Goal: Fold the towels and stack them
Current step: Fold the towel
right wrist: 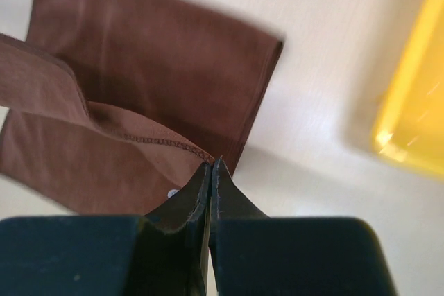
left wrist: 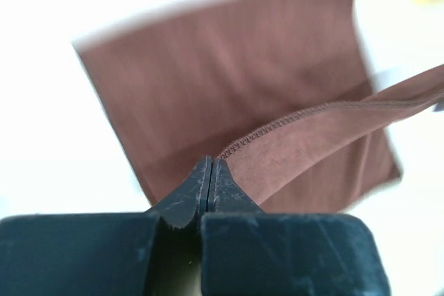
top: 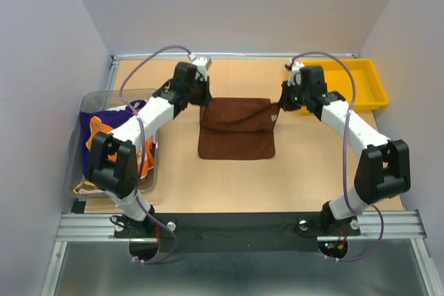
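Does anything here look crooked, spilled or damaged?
Nothing stands out. The brown towel lies flat mid-table, far corners pinched by the left pincer and right pincer; other towels sit crumpled in the clear bin.

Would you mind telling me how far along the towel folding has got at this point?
Early. Done: nothing folded or stacked is visible yet. In hand: the brown towel lies mid-table, and the left gripper and right gripper are each shut on a corner of its far edge, lifting it for a fold. Left: finishing this fold, then the purple and orange towels heaped in the clear bin.
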`<state>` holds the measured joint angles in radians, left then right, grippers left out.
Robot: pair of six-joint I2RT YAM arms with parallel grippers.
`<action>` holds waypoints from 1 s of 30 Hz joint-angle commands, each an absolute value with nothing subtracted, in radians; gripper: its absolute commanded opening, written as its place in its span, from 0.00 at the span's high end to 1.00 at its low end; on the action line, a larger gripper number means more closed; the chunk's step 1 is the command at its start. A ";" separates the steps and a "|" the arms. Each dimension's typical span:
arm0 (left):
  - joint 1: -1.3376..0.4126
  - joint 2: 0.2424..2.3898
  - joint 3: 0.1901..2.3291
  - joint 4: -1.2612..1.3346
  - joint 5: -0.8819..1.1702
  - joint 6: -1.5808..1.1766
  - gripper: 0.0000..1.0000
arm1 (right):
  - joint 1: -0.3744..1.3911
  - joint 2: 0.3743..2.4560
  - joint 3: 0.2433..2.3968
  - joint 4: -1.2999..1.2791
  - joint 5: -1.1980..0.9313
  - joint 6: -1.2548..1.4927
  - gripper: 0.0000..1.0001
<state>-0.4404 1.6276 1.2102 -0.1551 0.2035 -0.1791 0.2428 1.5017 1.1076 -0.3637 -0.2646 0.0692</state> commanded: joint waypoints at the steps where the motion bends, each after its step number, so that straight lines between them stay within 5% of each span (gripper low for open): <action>1: -0.384 1.635 1.429 -0.097 0.129 -0.094 1.00 | 0.239 1.590 1.366 -0.296 -0.146 -0.032 0.99; 13: -0.264 1.940 1.939 0.026 0.210 -0.051 1.00 | 0.239 1.976 1.934 -0.186 0.020 -0.291 1.00; 30: -0.226 1.907 1.784 0.149 0.294 -0.118 1.00 | 0.239 1.988 1.893 0.069 0.130 -0.423 0.99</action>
<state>-0.2485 1.9751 1.7786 0.0692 0.2756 -0.0982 0.2432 1.9976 1.8503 -0.0753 0.0681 -0.3740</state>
